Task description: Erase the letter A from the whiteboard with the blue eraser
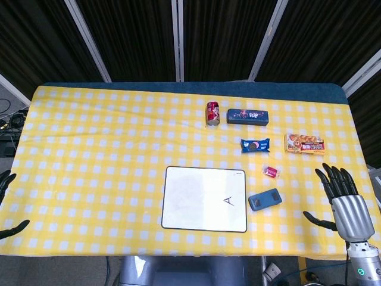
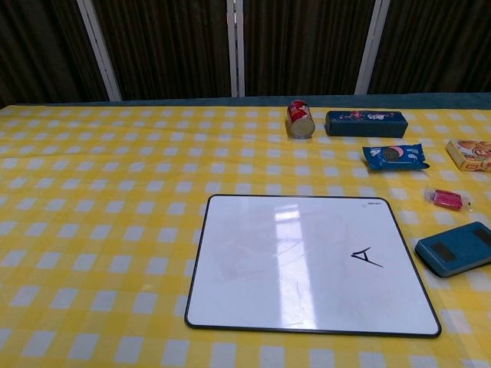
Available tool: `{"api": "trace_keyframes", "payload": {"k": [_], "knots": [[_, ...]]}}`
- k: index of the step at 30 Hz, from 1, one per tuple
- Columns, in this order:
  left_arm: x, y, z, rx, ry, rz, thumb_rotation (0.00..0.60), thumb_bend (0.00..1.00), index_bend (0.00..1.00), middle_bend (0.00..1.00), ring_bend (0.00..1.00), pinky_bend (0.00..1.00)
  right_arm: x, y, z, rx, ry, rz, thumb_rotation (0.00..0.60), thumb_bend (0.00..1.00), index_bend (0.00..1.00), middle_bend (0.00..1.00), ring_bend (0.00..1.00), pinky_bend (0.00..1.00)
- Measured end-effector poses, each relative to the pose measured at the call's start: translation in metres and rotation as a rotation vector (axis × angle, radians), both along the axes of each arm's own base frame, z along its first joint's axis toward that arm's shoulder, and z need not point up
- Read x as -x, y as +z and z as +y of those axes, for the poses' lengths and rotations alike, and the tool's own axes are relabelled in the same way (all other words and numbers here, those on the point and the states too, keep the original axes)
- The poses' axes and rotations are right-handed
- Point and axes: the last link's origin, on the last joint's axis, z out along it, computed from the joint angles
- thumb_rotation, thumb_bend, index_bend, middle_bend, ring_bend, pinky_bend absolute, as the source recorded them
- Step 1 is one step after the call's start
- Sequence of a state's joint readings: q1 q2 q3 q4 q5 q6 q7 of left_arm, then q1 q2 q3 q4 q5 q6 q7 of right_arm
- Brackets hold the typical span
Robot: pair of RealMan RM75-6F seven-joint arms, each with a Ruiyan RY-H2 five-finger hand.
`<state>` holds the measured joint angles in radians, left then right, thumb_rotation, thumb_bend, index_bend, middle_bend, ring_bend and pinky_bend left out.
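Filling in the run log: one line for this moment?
left hand open, table edge | right hand open, right of blue eraser | letter A intact on whiteboard

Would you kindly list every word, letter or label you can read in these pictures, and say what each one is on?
"A": handwritten in black on the whiteboard, toward its right side.
Whiteboard corner mark: too small to read.
Red can: print blurred, unreadable.
Dark blue box: lettering blurred.
Blue snack packet: wording unreadable.
Orange box: print too small.
Pink packet: nothing legible.
Blue eraser: no readable text.
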<state>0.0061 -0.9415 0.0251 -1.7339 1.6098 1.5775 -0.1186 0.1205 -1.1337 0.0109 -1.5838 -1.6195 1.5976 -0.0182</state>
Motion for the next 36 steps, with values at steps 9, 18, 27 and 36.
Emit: {"api": "trace_keyframes", "payload": {"k": [9,18,27,36], "knots": [[0.001,0.000,0.001,0.001,0.004,-0.001,0.600,0.00,0.00,0.00,0.00,0.00,-0.001,-0.009,0.000,-0.081,-0.005,-0.003,0.600,0.00,0.05,0.03,0.00,0.00],[0.004,-0.013,0.013,0.048,0.022,0.026,0.600,0.00,0.00,0.00,0.00,0.00,0.021,-0.055,-0.034,-0.408,0.002,0.142,0.600,0.04,0.15,0.21,0.10,0.15],[0.014,-0.023,0.027,0.067,0.080,0.055,0.600,0.00,0.00,0.00,0.00,0.00,0.021,-0.108,-0.080,-0.541,0.040,0.281,0.600,0.06,0.19,0.23,0.12,0.22],[0.019,-0.025,0.030,0.075,0.099,0.058,0.600,0.00,0.00,0.00,0.00,0.00,0.013,-0.123,-0.089,-0.549,0.092,0.292,0.600,0.10,0.25,0.28,0.17,0.27]]}}
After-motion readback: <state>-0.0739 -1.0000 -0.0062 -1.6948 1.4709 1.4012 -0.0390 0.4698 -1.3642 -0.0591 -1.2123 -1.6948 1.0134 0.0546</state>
